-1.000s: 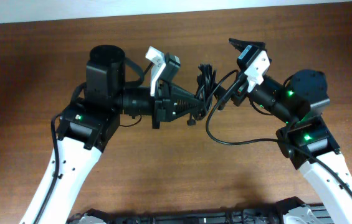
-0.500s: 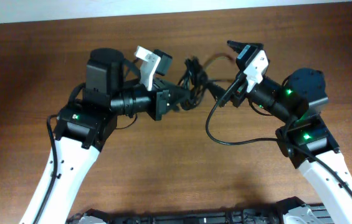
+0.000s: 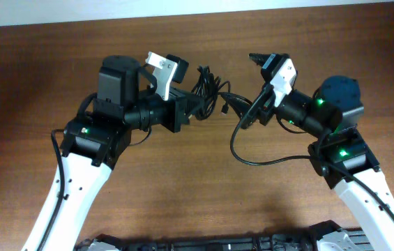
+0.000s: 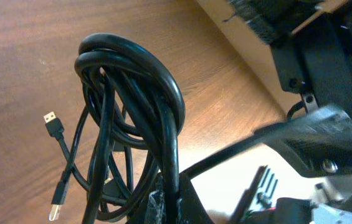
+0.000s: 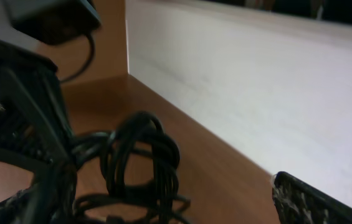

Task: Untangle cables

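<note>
Cables are probably light, floppy and a bit slick, so a loose plug-end strand is best grabbed, not the knot. The bunch is clamped in the left gripper, looped out ahead of its jaws. The right gripper is spread wide, with the bunch just ahead, untouched.
</note>
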You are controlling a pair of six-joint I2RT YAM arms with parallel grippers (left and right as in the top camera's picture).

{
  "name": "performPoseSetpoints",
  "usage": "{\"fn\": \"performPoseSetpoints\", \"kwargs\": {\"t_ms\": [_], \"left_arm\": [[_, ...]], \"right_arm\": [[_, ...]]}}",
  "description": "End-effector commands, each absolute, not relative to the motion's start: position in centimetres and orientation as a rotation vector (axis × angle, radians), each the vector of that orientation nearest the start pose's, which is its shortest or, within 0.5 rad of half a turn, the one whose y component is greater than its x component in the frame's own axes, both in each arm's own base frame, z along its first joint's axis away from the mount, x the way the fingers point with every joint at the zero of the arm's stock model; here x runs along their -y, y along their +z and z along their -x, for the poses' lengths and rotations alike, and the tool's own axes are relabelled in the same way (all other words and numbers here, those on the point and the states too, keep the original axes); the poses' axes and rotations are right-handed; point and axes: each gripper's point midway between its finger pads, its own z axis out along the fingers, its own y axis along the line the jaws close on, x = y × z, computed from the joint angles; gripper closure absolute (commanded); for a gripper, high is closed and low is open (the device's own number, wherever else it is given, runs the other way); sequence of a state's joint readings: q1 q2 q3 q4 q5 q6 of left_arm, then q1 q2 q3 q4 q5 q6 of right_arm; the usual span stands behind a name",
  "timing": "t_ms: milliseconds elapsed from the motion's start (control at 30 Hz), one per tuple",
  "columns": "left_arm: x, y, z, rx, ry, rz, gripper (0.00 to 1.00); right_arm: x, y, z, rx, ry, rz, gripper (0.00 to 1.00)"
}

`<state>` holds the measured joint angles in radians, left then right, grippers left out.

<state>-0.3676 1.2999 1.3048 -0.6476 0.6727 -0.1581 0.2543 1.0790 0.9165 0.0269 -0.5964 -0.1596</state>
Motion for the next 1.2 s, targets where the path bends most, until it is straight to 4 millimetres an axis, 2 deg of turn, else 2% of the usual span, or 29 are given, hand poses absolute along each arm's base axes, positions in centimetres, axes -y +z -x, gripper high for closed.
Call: {"fn": "performPoseSetpoints", "kwargs": {"t_ms": [0,67,167,267,333,400,500,700,833,967,1167], "left_arm": [[23.0,31.2,-29.7,-2.046,-0.967,-0.773,1.0],[22.6,31.2,-30.2,-2.038,-0.933,-0.772,1.0],[20.8,31.3,-31.9,-2.041,-0.866,-0.705,1.0],[19.2,31.7,-33.2,-2.025,-0.831,-0.653,1.0],[18.8,31.9,-33.6,-2.013,-0.818,-0.646,1.0],[18.8,32.1,-33.7,-1.987,-0.797,-0.678,1.0],[19.0,32.2,-33.4,-1.963,-0.795,-0.721,1.0],[20.5,33.1,-31.6,-1.847,-0.881,-0.893,1.0],[20.8,33.3,-31.1,-1.822,-0.913,-0.925,1.0],[20.8,33.3,-31.1,-1.861,-0.954,-0.868,1.0],[20.4,34.5,-32.2,-1.977,-1.129,-0.56,1.0]], "right_arm": [[-17.0,33.5,-33.7,-1.634,0.563,0.601,0.01],[-16.0,32.2,-34.3,-1.729,0.563,0.487,0.01],[-15.2,29.6,-34.1,-1.869,0.583,0.391,0.01],[-15.2,26.9,-32.8,-2.015,0.648,0.335,0.01],[-16.0,26.1,-31.6,-2.058,0.722,0.368,0.01],[-17.9,26.4,-29.8,-2.05,0.878,0.46,0.01],[-19.8,28.0,-27.9,-1.97,1.055,0.583,0.01],[-20.4,30.2,-28.3,-1.942,1.184,0.463,0.01],[-20.4,30.7,-28.5,-1.929,1.201,0.439,0.01],[-20.2,30.3,-28.7,-1.945,1.181,0.417,0.01],[-18.2,27.7,-30.3,-2.063,1.018,0.256,0.01]]}}
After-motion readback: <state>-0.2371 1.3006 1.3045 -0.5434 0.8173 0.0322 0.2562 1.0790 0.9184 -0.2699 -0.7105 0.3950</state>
